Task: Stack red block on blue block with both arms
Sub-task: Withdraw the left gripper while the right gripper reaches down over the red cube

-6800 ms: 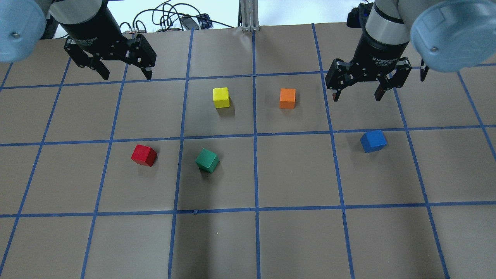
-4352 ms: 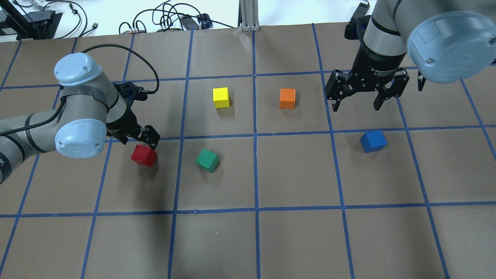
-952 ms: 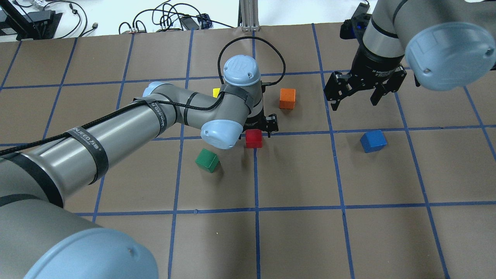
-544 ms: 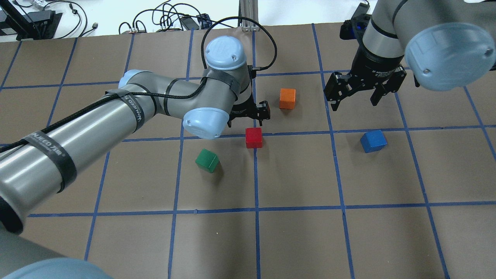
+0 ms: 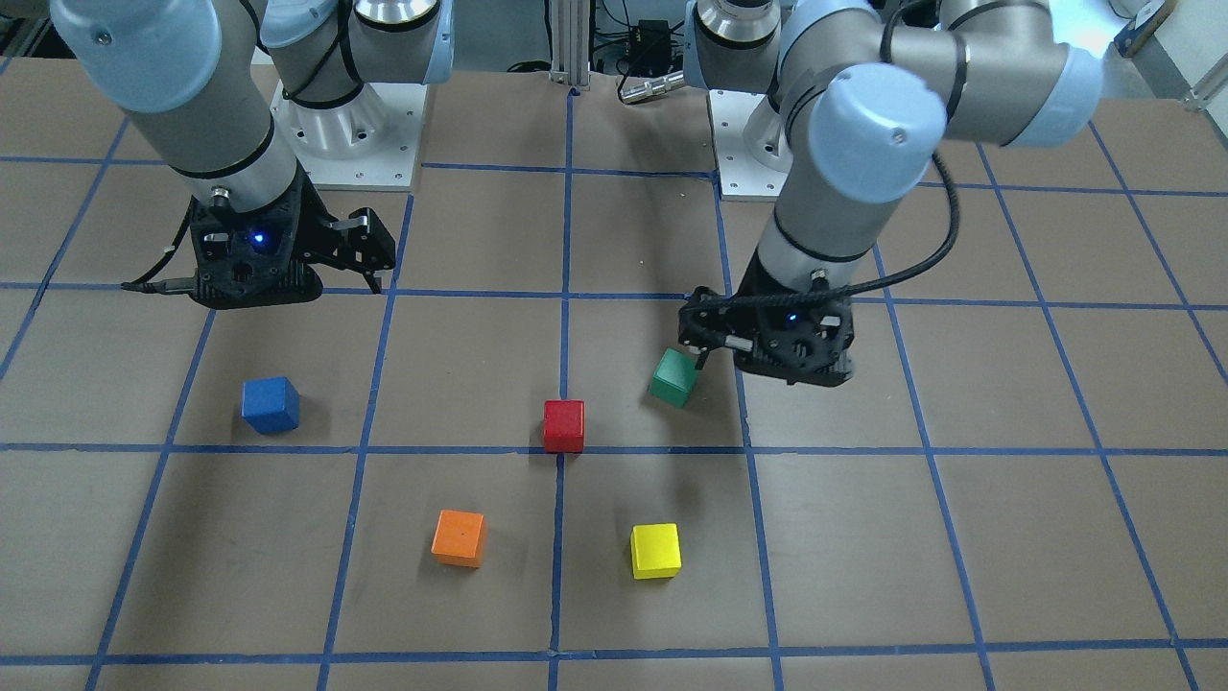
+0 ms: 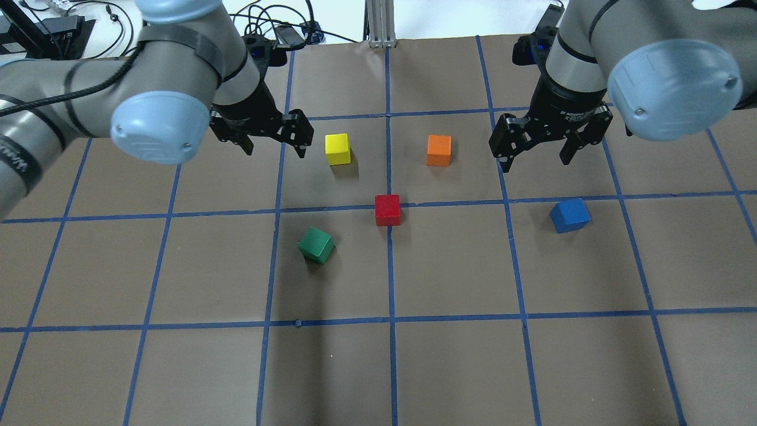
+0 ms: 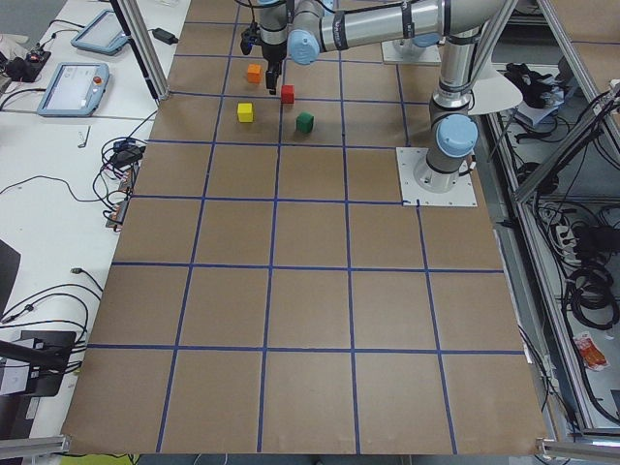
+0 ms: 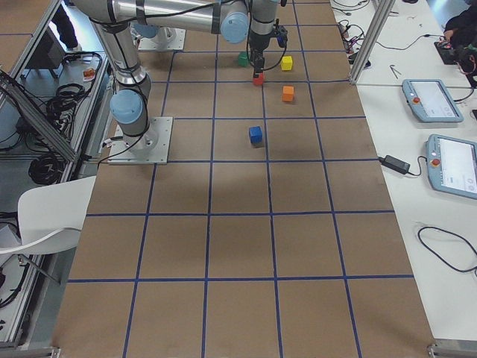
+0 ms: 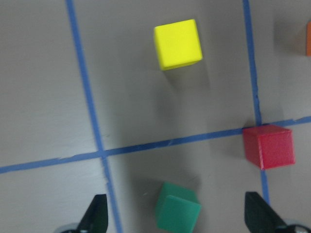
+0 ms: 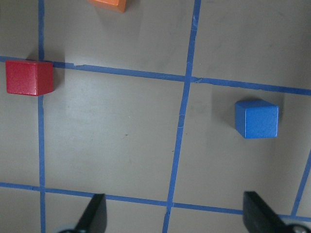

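Field notes, both arms in view.

- Red block (image 6: 387,209): flat on the table (image 6: 449,367), on a crossing of the blue tape lines (image 6: 390,266) at mid-table. Nothing touches it.
- Blue block (image 6: 569,215): alone two cells over on the robot's right, well apart from the red one and turned a little against the grid. The stack is not made.
- Left gripper (image 6: 273,141): fingers spread wide, nothing between them, off the table. My left wrist camera shows both fingertips (image 9: 97,213) at the bottom edge. The green block (image 9: 178,211) lies on the table between them, and the red block is off towards the right finger. The gripper looks to hang off to the side of the green block, but I can't judge the height.
- Right gripper (image 6: 535,155): also splayed and empty, off the table. On its wrist camera the blue block sits ahead of the right-hand finger, and the red one is at the far left edge.
- Yellow block (image 6: 337,148) and orange block (image 6: 439,149): side by side in the row beyond the red block, apart from it and from each other.
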